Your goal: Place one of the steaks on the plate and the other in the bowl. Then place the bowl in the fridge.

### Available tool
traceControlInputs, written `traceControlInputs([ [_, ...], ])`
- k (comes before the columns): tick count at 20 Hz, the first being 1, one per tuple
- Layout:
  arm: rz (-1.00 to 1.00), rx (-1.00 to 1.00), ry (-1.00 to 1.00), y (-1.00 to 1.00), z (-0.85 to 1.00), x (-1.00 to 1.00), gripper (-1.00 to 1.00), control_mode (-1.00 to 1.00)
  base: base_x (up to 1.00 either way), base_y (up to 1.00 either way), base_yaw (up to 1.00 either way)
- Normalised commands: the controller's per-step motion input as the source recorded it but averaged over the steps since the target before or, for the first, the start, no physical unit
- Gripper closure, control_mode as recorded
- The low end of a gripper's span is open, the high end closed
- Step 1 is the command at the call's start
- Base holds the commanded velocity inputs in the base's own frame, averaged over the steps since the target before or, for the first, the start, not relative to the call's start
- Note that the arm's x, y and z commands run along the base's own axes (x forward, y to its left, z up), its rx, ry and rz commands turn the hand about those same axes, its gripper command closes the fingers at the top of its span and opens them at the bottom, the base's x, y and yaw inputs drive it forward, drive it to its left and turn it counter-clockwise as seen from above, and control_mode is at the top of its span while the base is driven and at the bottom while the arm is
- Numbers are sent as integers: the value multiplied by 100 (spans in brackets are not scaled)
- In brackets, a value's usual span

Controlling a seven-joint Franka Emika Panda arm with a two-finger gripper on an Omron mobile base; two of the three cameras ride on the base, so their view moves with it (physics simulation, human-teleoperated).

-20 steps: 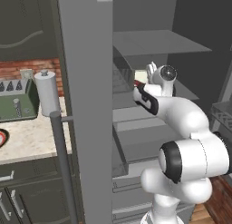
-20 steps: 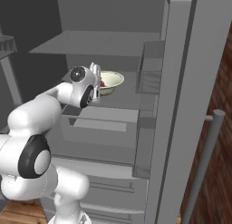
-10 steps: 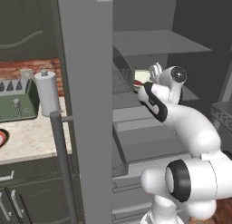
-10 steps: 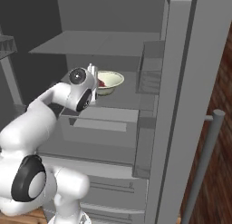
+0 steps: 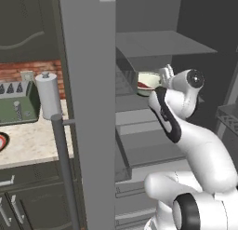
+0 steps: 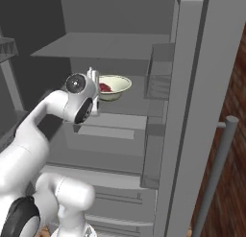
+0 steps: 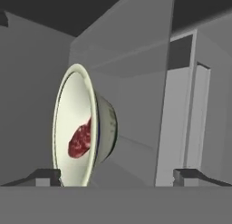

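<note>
One steak [image 7: 80,141] in bowl [image 6: 115,87] on fridge [image 6: 192,63] shelf, fingers [image 7: 45,175] spread apart, empty.

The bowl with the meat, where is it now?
The bowl sits on a shelf inside the open fridge, under the top shelf, with a steak in it. The gripper is just beside it.

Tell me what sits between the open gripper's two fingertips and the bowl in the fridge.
Nothing. In the hand view the gap from the fingertips to the bowl holds only bare fridge shelf; a steak lies inside the bowl.
</note>
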Motion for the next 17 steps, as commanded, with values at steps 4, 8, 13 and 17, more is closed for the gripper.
traceControlInputs([
  [4,0,0,28,0,15,-45,-100,-100,0,0,0],
  [8,0,0,37,0,18,-57,-100,-100,0,0,0],
  [13,1,0,35,0,5,-68,-100,-100,0,0,0],
  [17,6,0,16,0,-18,-85,-100,-100,0,0,0],
])
